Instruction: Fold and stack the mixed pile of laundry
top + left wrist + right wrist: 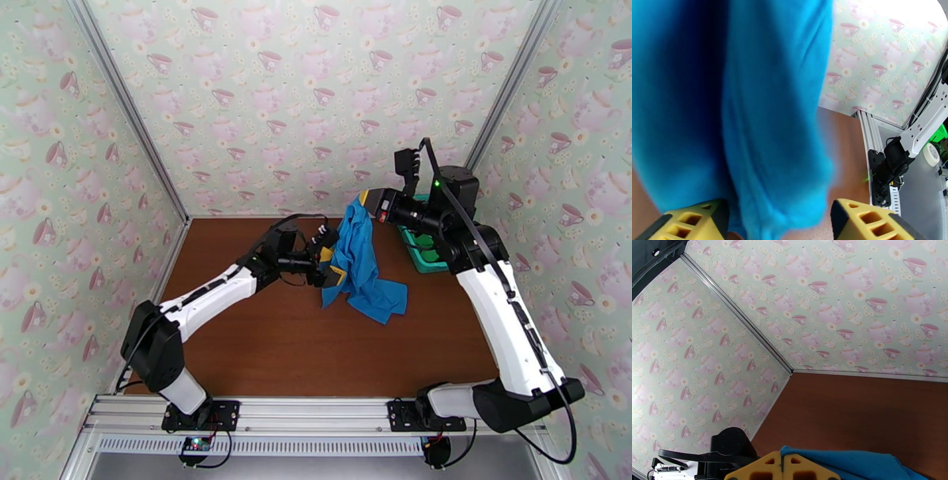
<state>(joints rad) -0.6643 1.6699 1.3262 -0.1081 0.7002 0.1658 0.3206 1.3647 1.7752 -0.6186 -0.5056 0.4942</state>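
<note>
Top view: bright blue cloth shirt (359, 260) hangs from the clamped right gripper (365, 197), hem on the brown table (261, 347); the arm mostly hides the green garment (426, 241) in the teal lattice basket (431, 266). Left wrist: left gripper (778, 225) jaws partly apart, straddling the blurred shirt, contact unclear. Right wrist: yellow fingers (766, 469) pressed together at the shirt's edge.

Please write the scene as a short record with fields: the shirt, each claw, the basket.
blue shirt: hangs from the right claw, its lower end lying on the table
right claw: shut on the top of the blue shirt, raised above the table
left claw: open, one finger on each side of a hanging fold of the blue shirt
basket: teal, at the far right of the table; green cloth inside
</note>
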